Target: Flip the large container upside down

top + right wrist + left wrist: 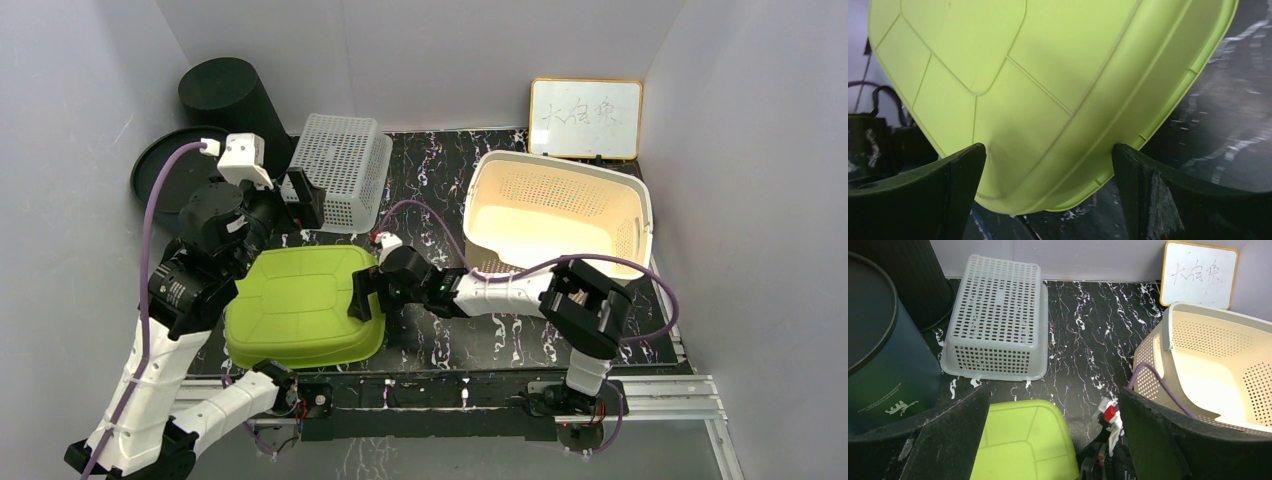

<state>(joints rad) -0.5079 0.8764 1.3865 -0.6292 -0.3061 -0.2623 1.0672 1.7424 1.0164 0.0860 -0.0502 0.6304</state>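
The large container (300, 305) is lime green and lies bottom up at the front left of the table; its ribbed base also shows in the left wrist view (1018, 440) and fills the right wrist view (1023, 75). My right gripper (358, 293) is at its right edge, open. In the right wrist view the right gripper (1048, 170) has its fingers spread either side of one corner without pressing on it. My left gripper (305, 200) hovers above the container's far edge. The left gripper (1053, 420) is open, with nothing held.
A cream perforated basket (560, 190) (1208, 335) stands upright at the right. A white perforated basket (345, 165) (995, 310) lies upside down at the back. A black bin (235, 95) (878, 355) and a dark blue-green round bin (165, 165) sit at the back left. A whiteboard (585, 118) leans on the back wall.
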